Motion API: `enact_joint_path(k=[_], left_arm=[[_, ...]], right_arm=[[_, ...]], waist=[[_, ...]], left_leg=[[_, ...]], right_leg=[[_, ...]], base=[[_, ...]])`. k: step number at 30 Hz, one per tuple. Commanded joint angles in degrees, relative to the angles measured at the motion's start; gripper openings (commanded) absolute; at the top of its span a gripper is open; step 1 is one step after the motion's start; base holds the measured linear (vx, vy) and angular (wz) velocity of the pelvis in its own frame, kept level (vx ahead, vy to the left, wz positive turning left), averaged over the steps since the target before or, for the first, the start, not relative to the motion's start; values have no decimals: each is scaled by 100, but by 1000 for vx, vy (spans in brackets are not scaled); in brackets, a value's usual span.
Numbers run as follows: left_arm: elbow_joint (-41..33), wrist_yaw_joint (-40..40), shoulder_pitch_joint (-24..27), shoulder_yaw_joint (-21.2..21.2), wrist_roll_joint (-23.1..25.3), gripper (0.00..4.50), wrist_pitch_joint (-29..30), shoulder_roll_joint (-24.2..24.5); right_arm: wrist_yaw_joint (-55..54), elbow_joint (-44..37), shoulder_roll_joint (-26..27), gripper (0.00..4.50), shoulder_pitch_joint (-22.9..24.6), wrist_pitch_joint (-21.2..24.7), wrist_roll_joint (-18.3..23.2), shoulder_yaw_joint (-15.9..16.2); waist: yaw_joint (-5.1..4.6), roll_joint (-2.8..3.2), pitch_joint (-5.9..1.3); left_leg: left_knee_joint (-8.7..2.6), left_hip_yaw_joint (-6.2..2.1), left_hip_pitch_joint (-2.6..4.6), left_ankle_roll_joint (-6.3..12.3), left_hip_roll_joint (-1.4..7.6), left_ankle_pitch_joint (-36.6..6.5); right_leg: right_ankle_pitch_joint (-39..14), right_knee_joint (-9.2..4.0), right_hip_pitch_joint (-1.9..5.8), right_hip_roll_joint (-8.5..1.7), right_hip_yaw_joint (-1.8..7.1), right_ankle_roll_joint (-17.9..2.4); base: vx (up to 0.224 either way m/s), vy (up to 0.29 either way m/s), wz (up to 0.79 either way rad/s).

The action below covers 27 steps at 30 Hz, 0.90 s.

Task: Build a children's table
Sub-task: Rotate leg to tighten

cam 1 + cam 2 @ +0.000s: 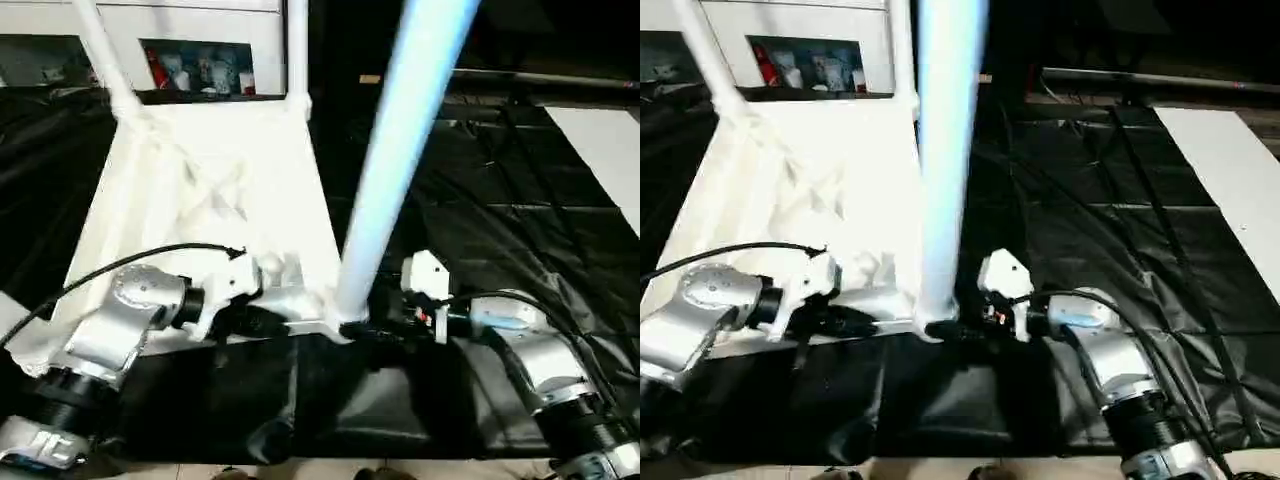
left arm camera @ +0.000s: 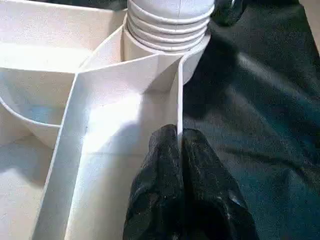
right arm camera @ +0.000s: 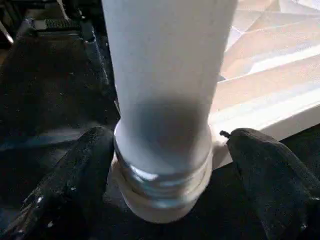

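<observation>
- Left gripper (image 2: 179, 145): the fingers (image 2: 200, 170) are clenched on a thin upright rib at the rim of the tabletop (image 1: 215, 190), just beside the near corner socket (image 2: 165, 55). Judgement: maintain this pinch so the tabletop cannot rotate while the leg is turned.
- Right gripper (image 3: 165, 165): the fingers (image 3: 75, 175) are released and stand spread on either side of the base of the near leg (image 1: 400, 150), not pressing on it. Judgement: close squarely on the tube just above the thread, then turn; a skewed grip may cross-thread the joint.
- Near leg: a smooth, tapered white tube standing upright in the near corner socket. Ridged thread rings are exposed at the socket mouth, so it is probably not fully seated.
- Tabletop: white moulded plastic, lying underside up. Thin ribs form open compartments, and a curved wall adjoins the socket.
- Far legs (image 1: 105, 55): two further white tubes rise from the corners of the tabletop farthest from the near socket.
- Black sheet (image 1: 500, 200): glossy and creased, it lies under and around the tabletop. Judgement: it may let the part slide.
- White cabinet (image 1: 190, 40): stands beyond the tabletop's far edge, with glass doors.
</observation>
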Motion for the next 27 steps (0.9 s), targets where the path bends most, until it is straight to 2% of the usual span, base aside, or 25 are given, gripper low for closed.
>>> enact_joint_path(k=[1, 3, 7, 10, 12, 15, 16, 23, 27], left_arm=[[-62, -262, 43, -142, -114, 0, 5, -8], [-74, -261, 34, -138, -122, 0, 46, -5], [-58, -243, 18, -151, -138, 0, 54, -4], [-34, -240, 11, -188, -131, 0, 41, -17], [-35, -250, 11, -198, -121, 0, 46, -22], [-42, -254, 14, -200, -125, 0, 50, -19], [-45, -256, 15, -202, -125, 0, 54, -16], [-47, -270, 30, -210, -110, 0, 66, 6], [-58, -291, 40, -222, -111, 0, 98, 19]], right_arm=[[127, 45, -47, 396, -167, 0, 50, -24], [202, 171, -36, 396, -227, -12, 29, -14], [223, 282, -13, 353, -292, -4, 38, -4], [238, 398, 11, 339, -343, -26, -23, 59], [264, 444, 30, 309, -358, -30, -49, 85], [269, 495, 50, 297, -373, -44, -89, 108], [264, 531, 60, 275, -385, -58, -113, 120], [182, 723, 32, 260, -434, -212, -287, 223], [127, 792, 31, 260, -436, -217, -330, 226]], waist=[[-2, 39, -341], [-13, 32, -356], [1, 30, -354], [-3, 31, -344], [-12, 18, -340], [-8, 25, -344], [-12, 24, -345], [-20, 28, -328], [-24, 29, -333]], left_leg=[[-319, 53, 18, 470, 89, -442], [-296, 53, 10, 532, 75, -229], [-280, 56, 4, 639, 71, -105], [-291, 49, 0, 612, 78, -221], [-291, 50, 0, 577, 77, -266], [-287, 49, 6, 572, 78, -246], [-287, 48, 2, 574, 77, -234], [-295, 49, 6, 519, 79, -390], [-291, 49, 6, 515, 77, -363]], right_leg=[[414, -281, 318, -298, 187, -1707], [759, -241, 325, -284, 181, -1761], [999, -223, 331, -287, 179, -1813], [781, -239, 333, -294, 171, -1809], [652, -246, 336, -293, 175, -1796], [666, -240, 332, -292, 177, -1788], [691, -236, 331, -291, 175, -1793], [464, -256, 321, -296, 176, -1781], [525, -250, 322, -292, 177, -1781]], base=[[0, 0, 0], [0, 0, 0], [0, 0, 0], [0, 0, 0], [0, 0, 0], [0, 0, 0], [0, 0, 0], [0, 0, 0], [0, 0, 0]])
